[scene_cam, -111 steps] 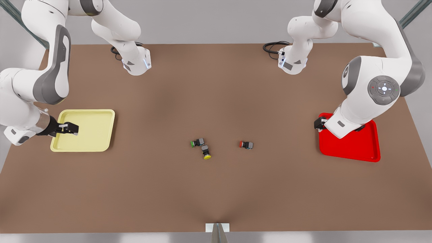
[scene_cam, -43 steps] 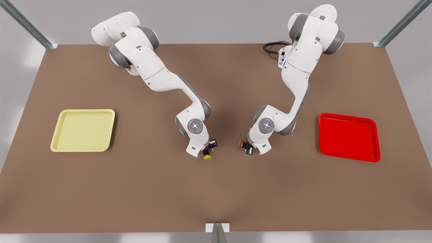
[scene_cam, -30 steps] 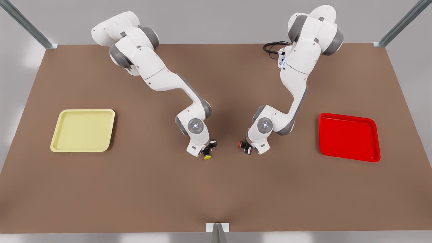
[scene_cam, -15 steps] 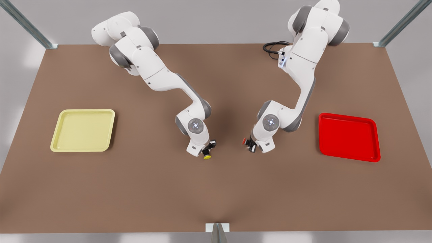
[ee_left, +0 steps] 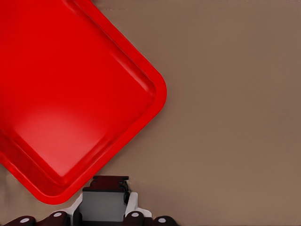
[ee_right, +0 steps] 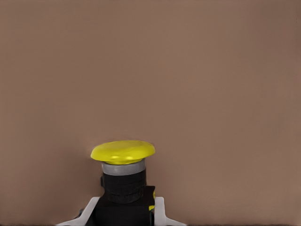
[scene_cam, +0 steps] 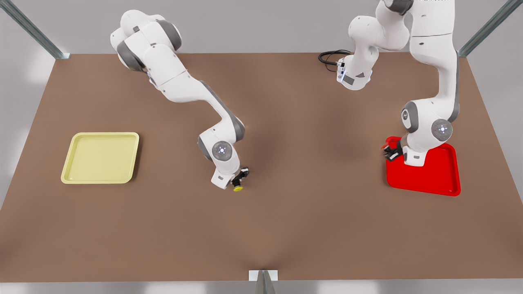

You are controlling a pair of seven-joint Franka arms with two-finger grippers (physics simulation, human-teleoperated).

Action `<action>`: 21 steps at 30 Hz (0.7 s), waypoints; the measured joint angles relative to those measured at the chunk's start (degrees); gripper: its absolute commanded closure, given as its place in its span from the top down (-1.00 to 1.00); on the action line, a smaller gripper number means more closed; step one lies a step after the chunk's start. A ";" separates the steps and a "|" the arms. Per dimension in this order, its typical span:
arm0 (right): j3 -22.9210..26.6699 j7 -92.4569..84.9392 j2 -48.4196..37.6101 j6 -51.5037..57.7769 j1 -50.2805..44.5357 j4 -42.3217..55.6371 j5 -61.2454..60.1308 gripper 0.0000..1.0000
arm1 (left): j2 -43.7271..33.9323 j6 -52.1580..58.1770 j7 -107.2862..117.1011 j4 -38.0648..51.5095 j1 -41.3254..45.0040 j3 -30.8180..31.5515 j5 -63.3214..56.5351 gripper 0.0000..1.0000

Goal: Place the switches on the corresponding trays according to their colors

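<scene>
My right hand (scene_cam: pixel 238 178) is clamped on the yellow switch (ee_right: pixel 123 165): in its wrist view the black body sits between the white fingers (ee_right: pixel 160 209) with the round yellow cap pointing away from the palm, bare brown bench (scene_cam: pixel 286 228) beyond it. In the front view that hand hangs near mid-bench with the yellow cap (scene_cam: pixel 237 188) poking out just below it. The yellow tray (scene_cam: pixel 101 157) lies well apart from it, toward the front view's left, and I see nothing in it.

My left hand (scene_cam: pixel 391 150) is over the far-left corner of the red tray (scene_cam: pixel 433 175), at the front view's right. In its wrist view a grey-black block (ee_left: pixel 104 200) sits between the fingers, gripped, just past the tray's rounded rim (ee_left: pixel 157 101). That block looks like the red switch (scene_cam: pixel 388 147); a speck of red shows at the hand in the front view, though against the red tray I cannot make out the cap clearly. The tray floor visible beyond the hand holds nothing. I cannot tell whether the switch touches the tray.
</scene>
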State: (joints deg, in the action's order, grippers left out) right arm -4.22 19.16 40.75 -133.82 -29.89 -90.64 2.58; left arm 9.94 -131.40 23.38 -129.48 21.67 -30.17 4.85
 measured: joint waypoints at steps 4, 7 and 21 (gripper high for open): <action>-0.09 -2.92 -12.49 -1.53 5.41 -15.59 0.05 -0.04 | 8.91 -2.19 -10.90 6.21 -4.93 -2.96 1.05 0.07; -0.01 -8.37 -20.87 -5.91 10.08 -27.81 0.05 -0.03 | 17.91 -2.20 -21.49 12.47 -9.73 -2.96 5.19 1.00; 9.57 -52.29 -33.65 -4.57 39.90 -45.94 0.16 0.01 | 14.42 19.32 -25.43 34.08 0.10 -1.82 11.88 1.00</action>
State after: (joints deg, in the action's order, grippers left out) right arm 5.35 -33.13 7.10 -138.40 10.01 -136.58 2.74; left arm 24.35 -112.08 -2.04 -95.40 21.77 -32.00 16.74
